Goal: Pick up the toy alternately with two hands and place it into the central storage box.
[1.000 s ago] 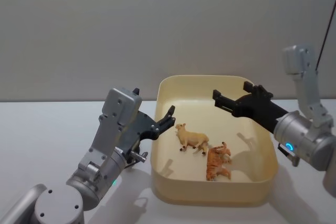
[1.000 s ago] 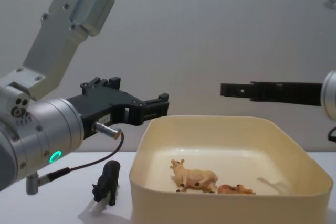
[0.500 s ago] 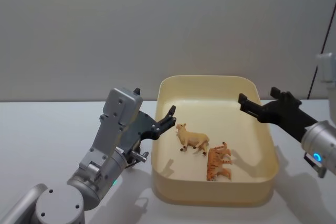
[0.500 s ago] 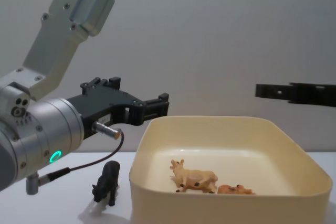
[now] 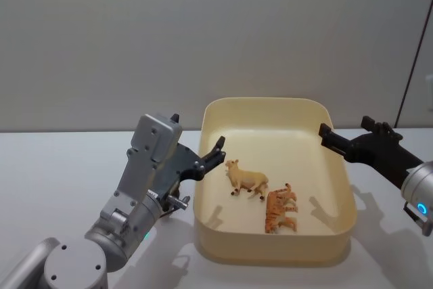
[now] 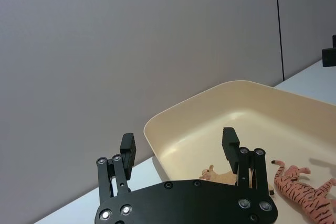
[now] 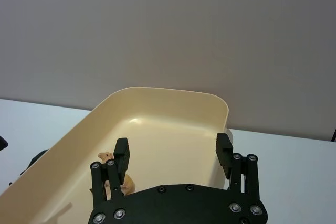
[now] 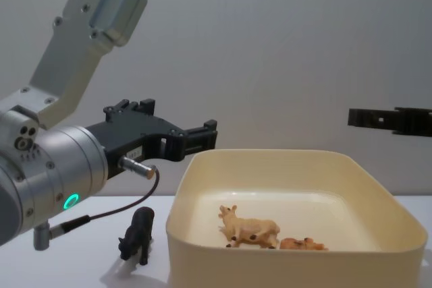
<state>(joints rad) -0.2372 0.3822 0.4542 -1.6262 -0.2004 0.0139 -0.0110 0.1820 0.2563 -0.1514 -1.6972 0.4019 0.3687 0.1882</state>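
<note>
The box (image 5: 270, 254), a cream tub with rounded corners, holds two toys. A tan animal (image 5: 247, 179) stands near its left wall. A striped orange tiger (image 5: 280, 209) lies on its side just right of that, toward the front wall. A black toy (image 8: 137, 234) stands upright on the table (image 5: 61, 167) outside the box, just beside the front left corner. It is small, four-legged and dark, perhaps a bull, and its details are hard to read. The left gripper (image 6: 178, 140) hangs at the box's left rim, higher than the black toy, with fingers spread and nothing between them. The right gripper (image 7: 173, 145) hovers over the right rim, fingers likewise apart and empty, its arm cut off at the edge. In the chest view the box's front wall hides most of the tiger.
</note>
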